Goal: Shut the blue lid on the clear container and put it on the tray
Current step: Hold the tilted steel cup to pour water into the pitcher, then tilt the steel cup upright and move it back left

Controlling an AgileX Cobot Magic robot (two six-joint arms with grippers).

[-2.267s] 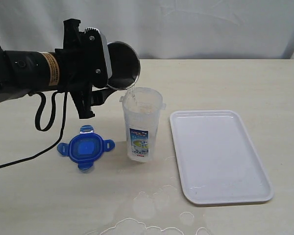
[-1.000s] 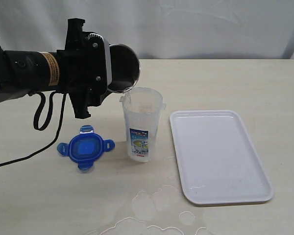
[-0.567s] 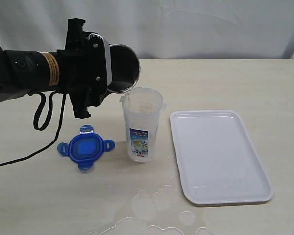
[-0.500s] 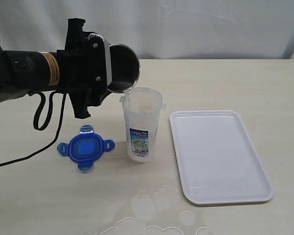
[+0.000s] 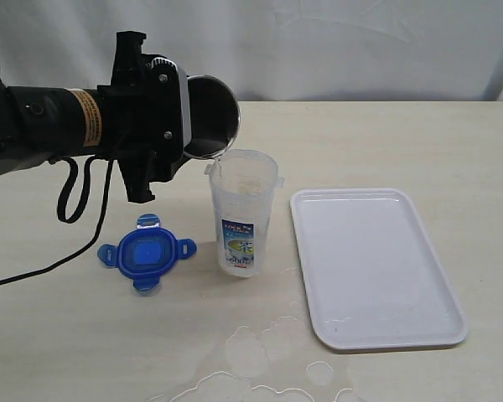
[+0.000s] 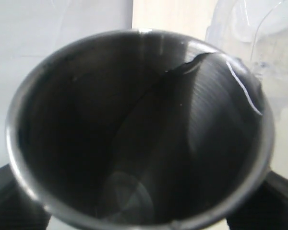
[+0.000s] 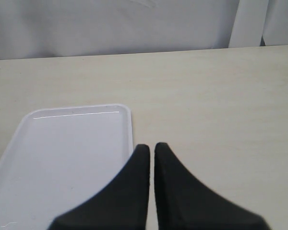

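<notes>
Blue lid (image 5: 147, 253) beside clear container (image 5: 243, 213); left fingers (image 5: 140, 186) gripping steel cup (image 5: 211, 113), right fingers (image 7: 134, 191) together.

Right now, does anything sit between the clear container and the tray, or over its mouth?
Nothing visible lies between the clear container and the tray: only bare table. But the steel cup hangs tilted over its open mouth, where the blue lid must go.

No legible txt — clear container (image 5: 242, 197) label (image 5: 239, 244) blurred.

Translucent blue lid (image 5: 147, 253), clear container (image 5: 245, 194) with blue-green label (image 5: 238, 244), plain white tray (image 5: 377, 276), dark-grey steel cup (image 5: 213, 113), pale beige table (image 5: 402, 138).
</notes>
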